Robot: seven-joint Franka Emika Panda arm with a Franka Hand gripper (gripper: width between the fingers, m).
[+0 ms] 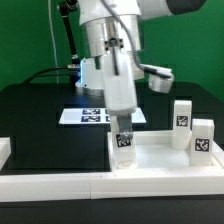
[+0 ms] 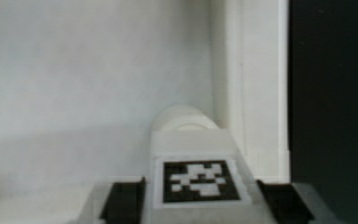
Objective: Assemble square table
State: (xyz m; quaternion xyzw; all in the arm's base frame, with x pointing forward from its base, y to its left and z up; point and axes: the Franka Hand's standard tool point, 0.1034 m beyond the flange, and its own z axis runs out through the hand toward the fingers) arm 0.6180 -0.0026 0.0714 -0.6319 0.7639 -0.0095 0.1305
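Note:
The white square table top (image 1: 160,152) lies at the front of the black table, its raised rim toward the camera. My gripper (image 1: 122,134) comes straight down and is shut on a white leg (image 1: 123,144) with a tag, held upright at the top's corner on the exterior view's left. In the wrist view the tagged leg (image 2: 197,165) sits between the two dark fingers (image 2: 126,202) of my gripper (image 2: 197,208), over the top's white floor (image 2: 87,80) beside its rim (image 2: 250,60). Whether the leg touches the top I cannot tell.
Two more tagged legs (image 1: 182,114) (image 1: 203,138) stand upright at the exterior view's right. The marker board (image 1: 84,116) lies behind the arm. A long white border bar (image 1: 90,184) runs along the front, with another piece (image 1: 5,150) at the left.

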